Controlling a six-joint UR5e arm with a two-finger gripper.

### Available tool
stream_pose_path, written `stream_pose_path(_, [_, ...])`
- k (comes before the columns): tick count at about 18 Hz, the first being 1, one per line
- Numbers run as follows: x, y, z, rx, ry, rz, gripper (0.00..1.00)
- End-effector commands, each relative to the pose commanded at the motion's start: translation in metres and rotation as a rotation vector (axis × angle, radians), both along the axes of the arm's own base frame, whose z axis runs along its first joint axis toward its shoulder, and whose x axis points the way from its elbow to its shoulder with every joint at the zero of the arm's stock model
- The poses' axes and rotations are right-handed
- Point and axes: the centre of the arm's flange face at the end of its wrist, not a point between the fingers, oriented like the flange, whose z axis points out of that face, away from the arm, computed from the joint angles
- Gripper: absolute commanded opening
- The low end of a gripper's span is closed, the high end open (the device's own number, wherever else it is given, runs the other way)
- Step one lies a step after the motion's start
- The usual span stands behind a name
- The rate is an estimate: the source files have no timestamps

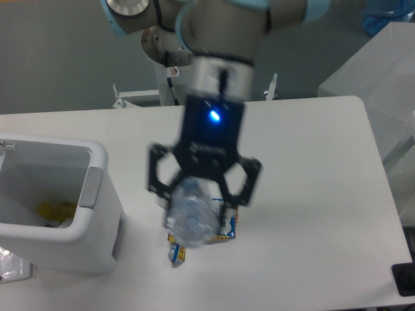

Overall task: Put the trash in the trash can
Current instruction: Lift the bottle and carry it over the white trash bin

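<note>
Nearest, flat on the worktop (311, 194): snack packet (228, 227), partly hidden under the load, not yet binned. Just above it, clear bottle (192, 217) grasped in the hand (198, 210), fingers clenched around it, lifted off the surface and blurred. Left, well apart: trash can (97, 214), open-topped, something yellow (55, 210) already inside, likely the wrapper. Roughly a third done; bottle and packet left. Bare worktop between hand and can; can's near wall tall, so height needed. Farther right, worktop edge and plenty of room.
</note>
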Motion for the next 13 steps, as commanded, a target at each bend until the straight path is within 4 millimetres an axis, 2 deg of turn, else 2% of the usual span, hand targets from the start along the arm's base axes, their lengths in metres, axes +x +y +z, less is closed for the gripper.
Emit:
stream_pose_path(2, [0.037,0.017,0.003,0.003,0.0,-0.061,0.7])
stream_pose_path(3, [0.046,0.021,0.002,0.003,-0.012,-0.07,0.7])
stream_pose_path(10, [0.094,0.039,0.0,0.003,-0.041,-0.132,0.7])
stream_pose_path(13, [0.108,0.045,-0.014,-0.02,-0.055,-0.155,0.7])
